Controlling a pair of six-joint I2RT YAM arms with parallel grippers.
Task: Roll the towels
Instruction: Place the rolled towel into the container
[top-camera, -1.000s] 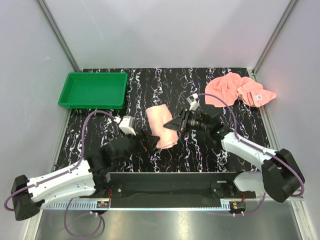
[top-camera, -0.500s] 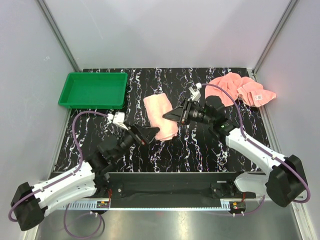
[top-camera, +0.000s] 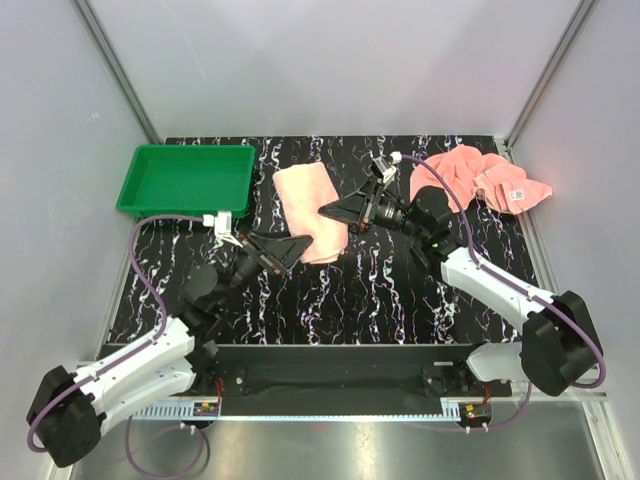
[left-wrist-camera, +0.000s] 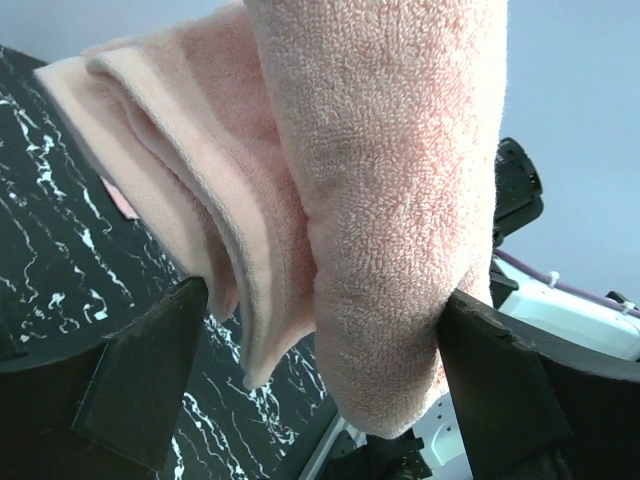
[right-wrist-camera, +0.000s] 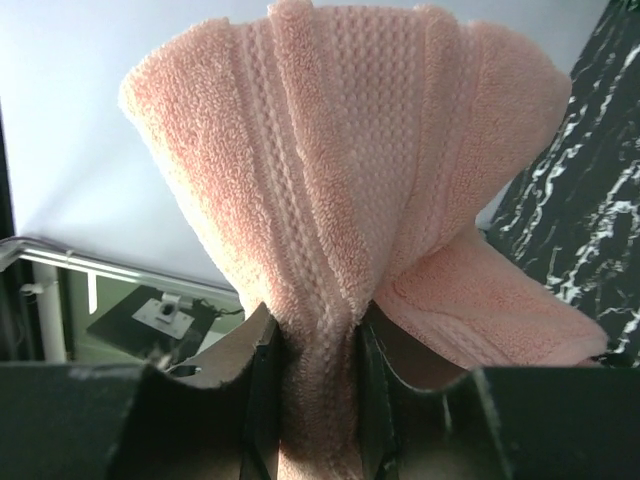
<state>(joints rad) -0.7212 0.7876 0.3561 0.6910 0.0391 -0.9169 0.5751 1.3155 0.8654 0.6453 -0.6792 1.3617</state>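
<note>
— Where's the folded towel (top-camera: 308, 205)?
— Over the counter (top-camera: 400, 290), right tool (top-camera: 330, 210) clamped on it, left tool open around it.
— Handling?
— Soft, light, floppy; likely best gripped by its edges.

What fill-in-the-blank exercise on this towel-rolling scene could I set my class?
1. The tray at the far left of the table is coloured ____.
2. The folded towel is clamped by the right fingers only, so ____ arm grips it.
3. Counting the crumpled towel in the far right corner, the number of pink towels in view is ____.

Missing words: green; one; two.
</note>
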